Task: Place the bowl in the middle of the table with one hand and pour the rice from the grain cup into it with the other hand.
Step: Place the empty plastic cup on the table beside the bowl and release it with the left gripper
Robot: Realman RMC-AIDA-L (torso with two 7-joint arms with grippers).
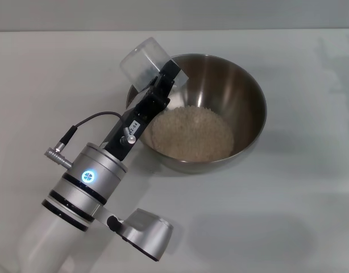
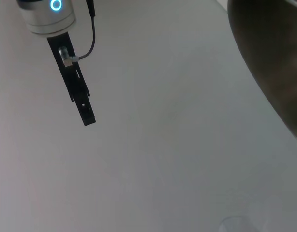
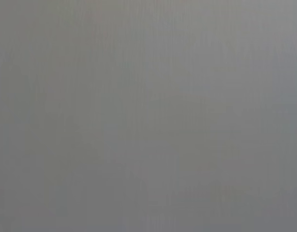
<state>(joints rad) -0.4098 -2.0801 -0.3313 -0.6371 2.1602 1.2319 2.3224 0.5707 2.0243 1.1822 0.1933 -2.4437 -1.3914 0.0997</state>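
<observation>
Left gripper clamps the tipped, emptied grain cup at the steel bowl rim; if you retract low, you risk nudging the bowl and spilling rice.

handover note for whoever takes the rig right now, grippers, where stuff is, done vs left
Left gripper: shut on the grain cup, holding it tipped over the bowl's far-left rim. The cup looks empty.
Right gripper: in view of the left wrist camera, at upper left; its wrist camera shows only plain grey.
Bowl: sitting on the table, roughly mid-table.
Rice: heaped in the bottom of the bowl.
Done: bowl placed, pour appears finished.
Left: probably right the cup, set it down on the table and pull the left arm back.
</observation>
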